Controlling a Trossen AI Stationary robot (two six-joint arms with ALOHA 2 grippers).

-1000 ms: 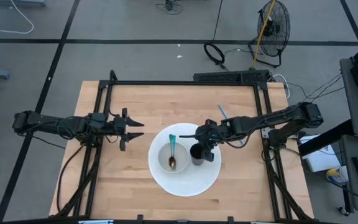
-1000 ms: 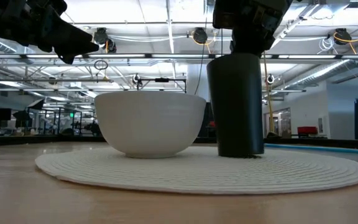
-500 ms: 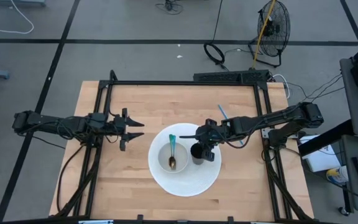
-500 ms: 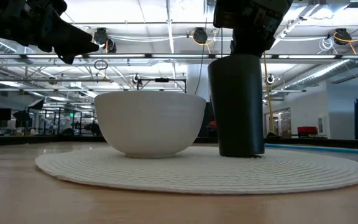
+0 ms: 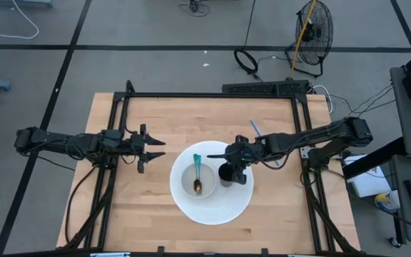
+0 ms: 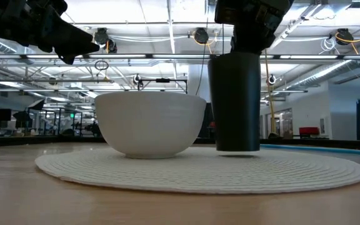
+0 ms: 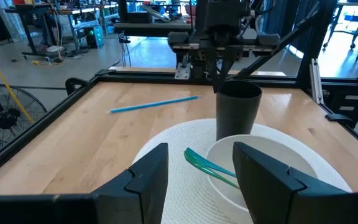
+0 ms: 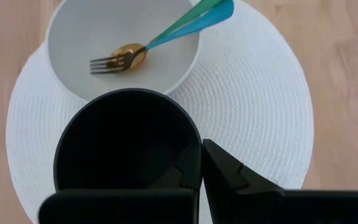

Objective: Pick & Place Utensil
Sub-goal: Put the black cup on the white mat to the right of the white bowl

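Note:
A black cup (image 5: 227, 173) hangs just above a round white woven mat (image 5: 216, 207), with my right gripper (image 8: 202, 163) shut on its rim. Beside it on the mat stands a white bowl (image 5: 198, 180). A gold fork and spoon (image 8: 120, 57) with teal and blue handles lie with their heads in the bowl, handles leaning on its rim. A thin blue stick (image 5: 255, 129) lies flat on the wood behind the cup. My left gripper (image 5: 152, 148) waits open above the table's left part, pointing level toward the bowl. My right gripper pinches the cup's rim (image 8: 194, 140) on the side toward the table's far edge, one finger inside the cup and one outside. The fingers slant down from the right. The cup (image 6: 235, 103) hangs upright below them, its bottom just clear of the mat (image 6: 199, 172).
The wooden tabletop (image 5: 148, 207) is bordered by a black frame (image 5: 212, 95). Bare wood shows left of and in front of the mat. Cables, a power strip and a fan (image 5: 312, 28) lie on the floor beyond the far edge.
My right gripper has risen slightly with the black cup. The cup stood on the mat before and now hangs upright just clear of it.

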